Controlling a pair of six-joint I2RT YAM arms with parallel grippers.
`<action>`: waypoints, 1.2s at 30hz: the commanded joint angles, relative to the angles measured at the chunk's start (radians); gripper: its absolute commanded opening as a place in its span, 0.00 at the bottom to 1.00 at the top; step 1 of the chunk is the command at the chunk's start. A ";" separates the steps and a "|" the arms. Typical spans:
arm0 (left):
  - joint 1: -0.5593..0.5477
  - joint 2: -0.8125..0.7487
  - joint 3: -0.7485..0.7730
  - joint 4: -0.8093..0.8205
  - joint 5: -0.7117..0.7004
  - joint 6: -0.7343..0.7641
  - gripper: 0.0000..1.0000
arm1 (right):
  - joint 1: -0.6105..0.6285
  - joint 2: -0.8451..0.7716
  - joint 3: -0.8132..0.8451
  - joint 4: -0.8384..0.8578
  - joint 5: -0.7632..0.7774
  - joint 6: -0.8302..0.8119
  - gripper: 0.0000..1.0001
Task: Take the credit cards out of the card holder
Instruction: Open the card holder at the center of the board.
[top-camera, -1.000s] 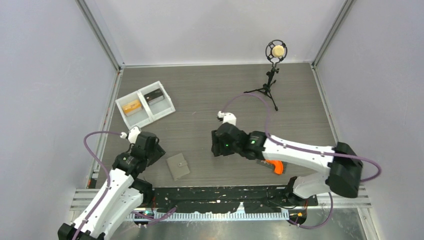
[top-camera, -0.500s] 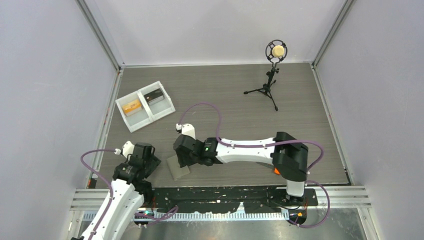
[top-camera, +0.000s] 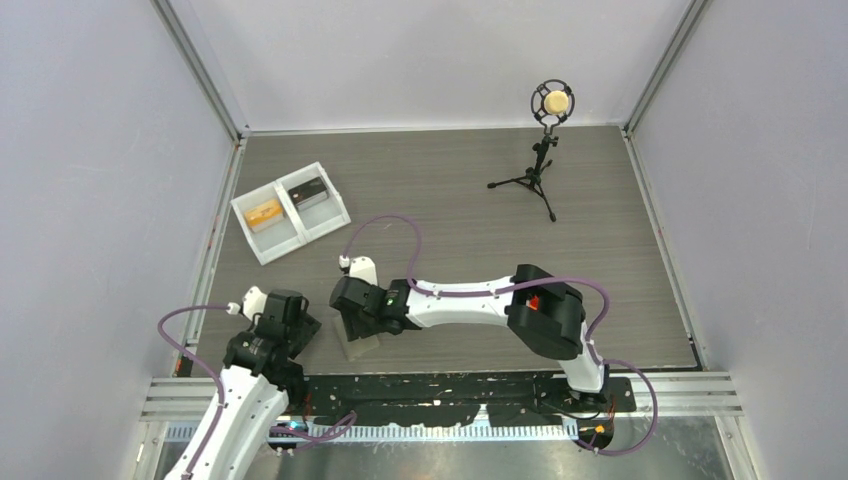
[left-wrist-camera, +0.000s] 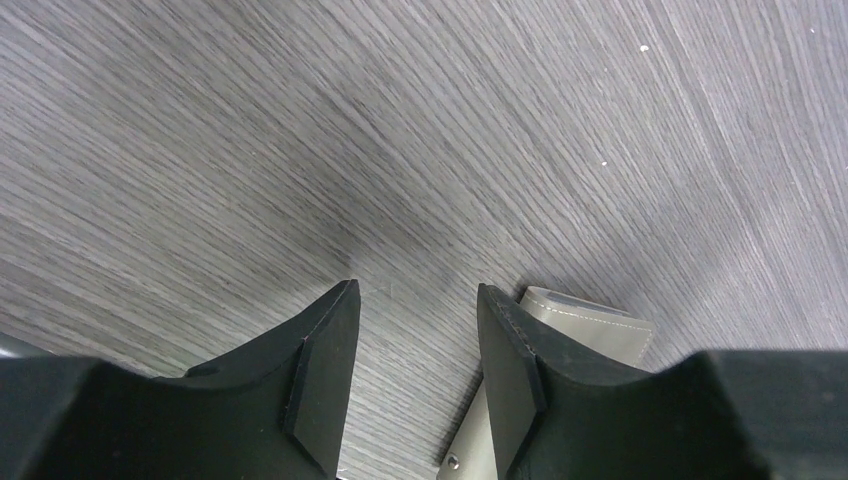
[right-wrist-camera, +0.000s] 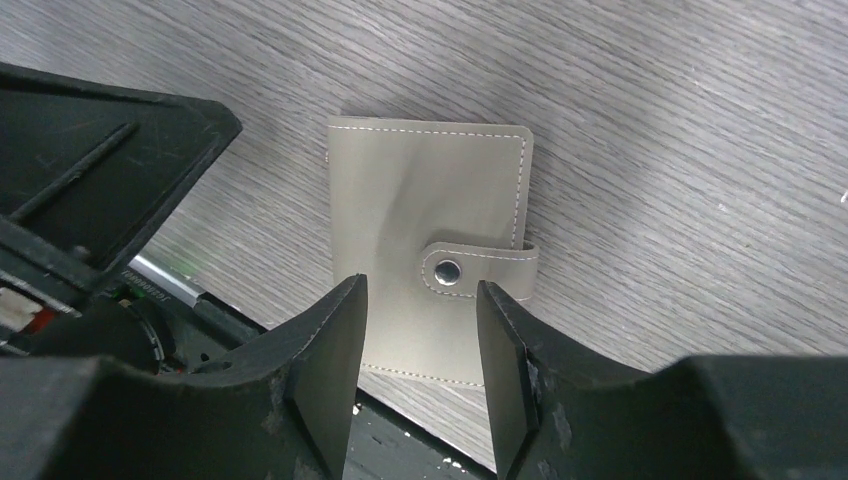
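The card holder (right-wrist-camera: 430, 210) lies under the right hand (right-wrist-camera: 418, 295) (left hand (left-wrist-camera: 415, 295) just beside).

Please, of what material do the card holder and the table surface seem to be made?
The card holder looks like matte grey-beige leather or imitation leather: white stitching runs along its edges, and it closes with a shiny, metal-looking snap. The table looks like grey wood-grain laminate, perhaps real wood: fine lengthwise streaks.
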 joint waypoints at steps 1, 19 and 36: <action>0.003 -0.013 -0.004 -0.012 0.000 -0.011 0.49 | 0.010 0.034 0.056 -0.046 0.053 0.030 0.51; 0.004 -0.046 -0.018 0.095 0.105 0.058 0.47 | 0.012 -0.028 -0.038 -0.005 0.167 0.030 0.05; 0.004 0.110 -0.007 0.422 0.560 0.286 0.76 | -0.071 -0.281 -0.282 0.110 0.147 -0.007 0.05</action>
